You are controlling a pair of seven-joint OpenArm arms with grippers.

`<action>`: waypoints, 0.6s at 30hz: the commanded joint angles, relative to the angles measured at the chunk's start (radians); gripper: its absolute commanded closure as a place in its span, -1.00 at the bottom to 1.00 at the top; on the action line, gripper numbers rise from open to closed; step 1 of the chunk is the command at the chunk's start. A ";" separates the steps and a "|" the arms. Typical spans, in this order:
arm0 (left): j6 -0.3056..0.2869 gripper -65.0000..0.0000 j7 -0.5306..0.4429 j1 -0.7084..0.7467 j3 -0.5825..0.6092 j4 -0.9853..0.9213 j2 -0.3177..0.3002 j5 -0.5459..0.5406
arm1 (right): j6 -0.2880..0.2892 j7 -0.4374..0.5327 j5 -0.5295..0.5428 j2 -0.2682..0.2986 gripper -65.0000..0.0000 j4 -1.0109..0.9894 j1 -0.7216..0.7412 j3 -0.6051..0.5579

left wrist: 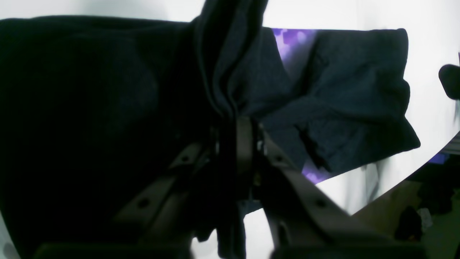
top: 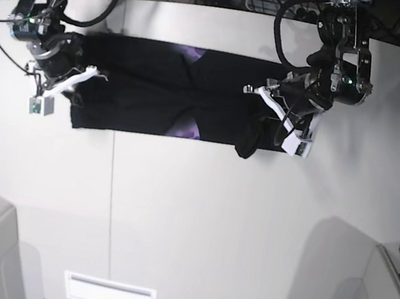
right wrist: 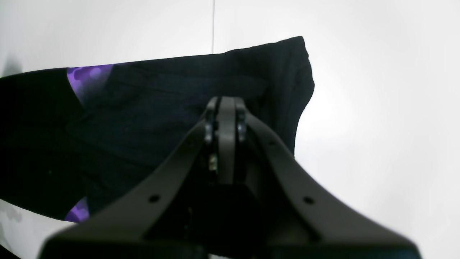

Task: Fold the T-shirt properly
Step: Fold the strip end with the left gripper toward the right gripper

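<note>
Left claw [left wrist: 235, 120] pinches the T-shirt [left wrist: 341, 108], lifted.

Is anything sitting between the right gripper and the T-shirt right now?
Nothing visible. The right gripper is shut, directly over the T-shirt near its end, with only black cloth under the tips. It pinches no fabric.
</note>
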 commanded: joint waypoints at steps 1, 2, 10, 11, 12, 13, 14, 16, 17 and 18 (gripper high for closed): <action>-0.003 1.00 -0.015 -0.005 0.001 0.016 -0.002 -0.018 | 0.005 0.022 0.013 0.010 1.00 0.020 0.010 0.005; -0.003 1.00 -0.015 -0.005 0.001 0.016 -0.002 -0.018 | 0.005 0.022 0.013 0.010 1.00 0.020 0.010 0.005; -0.003 1.00 -0.013 -0.013 0.001 0.016 -0.002 -0.024 | 0.005 0.022 0.013 0.010 1.00 0.020 0.010 0.005; -0.003 1.00 -0.013 -0.013 0.001 0.016 -0.002 -0.024 | 0.005 0.022 0.013 0.010 1.00 0.020 0.010 0.006; -0.003 1.00 -0.013 -0.013 0.001 0.016 -0.002 -0.024 | 0.005 0.022 0.013 0.010 1.00 0.020 0.010 0.006; -0.003 1.00 -0.013 -0.013 0.002 0.016 -0.002 -0.026 | 0.005 0.022 0.013 0.010 1.00 0.020 0.010 0.006; -0.003 1.00 -0.013 -0.013 0.002 0.016 -0.002 -0.026 | 0.005 0.022 0.013 0.010 1.00 0.020 0.010 0.006; -0.003 0.82 -0.013 -0.013 0.004 0.016 -0.002 -0.026 | 0.005 0.022 0.013 0.010 1.00 0.020 0.010 0.006; -0.003 0.68 -0.012 -0.013 0.012 0.016 -0.002 -0.026 | 0.005 0.022 0.013 0.010 1.00 0.020 0.010 0.006; -0.003 0.52 -0.012 -0.014 0.031 0.016 -0.007 -0.026 | 0.005 0.022 0.013 0.010 1.00 0.020 0.010 0.006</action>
